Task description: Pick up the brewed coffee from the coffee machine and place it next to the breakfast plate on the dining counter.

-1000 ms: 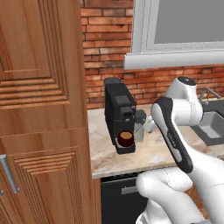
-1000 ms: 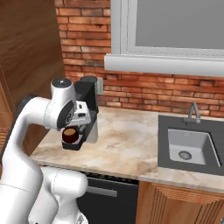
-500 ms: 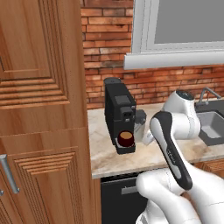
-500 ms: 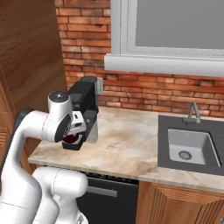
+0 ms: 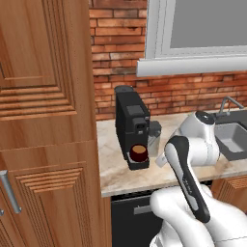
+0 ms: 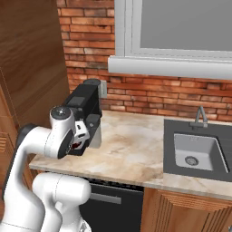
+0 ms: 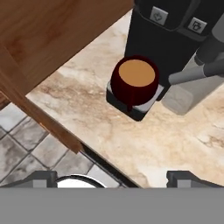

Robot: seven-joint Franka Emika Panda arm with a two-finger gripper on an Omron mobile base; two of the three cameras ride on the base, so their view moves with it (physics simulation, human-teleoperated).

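Maroon — one brewed coffee (image 7: pixel 134 80) on one coffee machine (image 5: pixel 131 120).

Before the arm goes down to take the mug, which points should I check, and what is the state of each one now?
1. Mug stands upright on the coffee machine tray: ok.
2. Coffee inside, none spilled on the worktop: ok.
3. Handle faces out toward the camera in the hand view, free to reach: ok.
4. Gripper has its jaws spread wide, nothing between them: ok.
5. Jaws are down at mug level: not ok, they are well short of it.
6. Clearance from the grey side tank close beside the mug: cannot tell.
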